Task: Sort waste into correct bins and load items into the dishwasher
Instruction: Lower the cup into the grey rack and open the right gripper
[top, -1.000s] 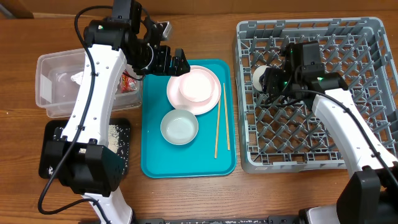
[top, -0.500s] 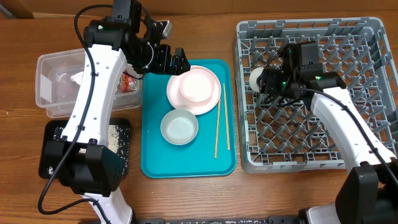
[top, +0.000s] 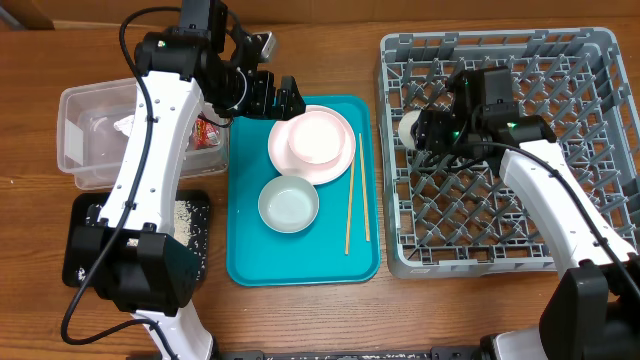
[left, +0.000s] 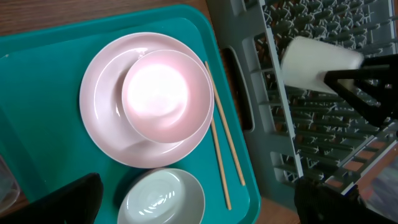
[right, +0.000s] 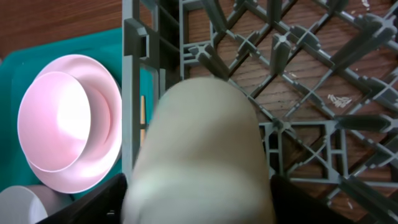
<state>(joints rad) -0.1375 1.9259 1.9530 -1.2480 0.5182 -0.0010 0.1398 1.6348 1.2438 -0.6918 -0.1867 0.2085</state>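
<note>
One item has reached the rack (top: 450, 220); the teal tray (top: 250, 240) holds the rest. Waste looks sorted: napkins (top: 120, 125) in the far-left tub (top: 70, 160), rice (top: 183, 212) in the near-left black tray (top: 200, 250). Waiting: plate (top: 280, 150), pink bowl (top: 317, 138), grey bowl (top: 288, 204). The cup (top: 409, 126) sits far left in the rack between my right gripper (top: 418, 128)'s fingers; I cannot tell if they grip. Chopsticks (top: 349, 215) wait too. My left gripper (top: 280, 98) hangs wide open, empty.

The table (top: 300, 320) is seen from straight above by the fixed overhead view. The teal tray (left: 37, 93) and the edge of the rack (left: 273, 143) are viewed downward from near by the left wrist, while the right wrist view is filled at close range by the cup (right: 199, 155); the pink bowl (left: 165, 93) is shared by all three.
</note>
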